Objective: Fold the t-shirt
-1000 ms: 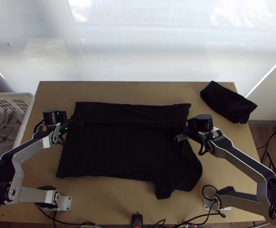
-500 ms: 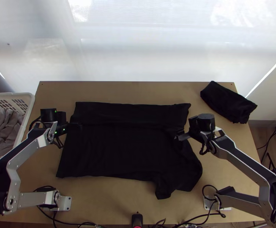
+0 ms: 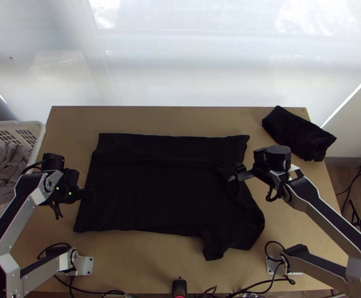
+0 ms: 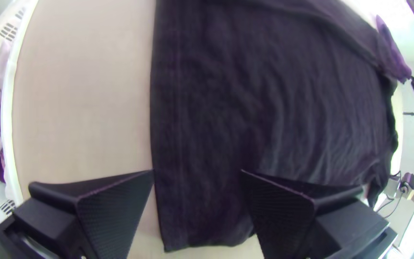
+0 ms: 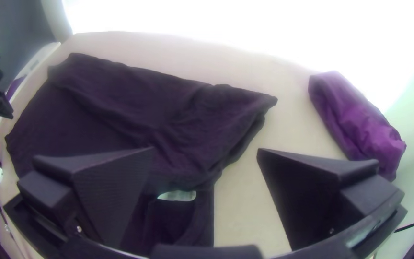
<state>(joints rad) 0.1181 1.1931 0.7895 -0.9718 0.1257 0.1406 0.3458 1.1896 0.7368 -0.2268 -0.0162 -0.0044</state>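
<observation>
A black t-shirt (image 3: pixel 155 198) is laid flat at the middle of the bench (image 3: pixel 145 265), twelve o'clock being the far edge, with a strip along its twelve o'clock side apparently turned over and a sleeve (image 3: pixel 214 246) jutting towards five. Light, limp cloth is suggested by the fine creases; it is likely to be rucked or dragged if only one layer is pinched. The hem corner (image 3: pixel 81 227) at eight o'clock and the cloth at the sleeve's root are best gripped, all layers together, so that the near side can be folded evenly. The left claw (image 4: pixel 197 171) is parted wide at the nine o'clock hem, nothing gripped; the right claw (image 5: pixel 205 149) is likewise spread and empty near three. A cloth bundle (image 3: pixel 299 134) is seen towards two, a white basket (image 3: pixel 38 136) towards ten.
</observation>
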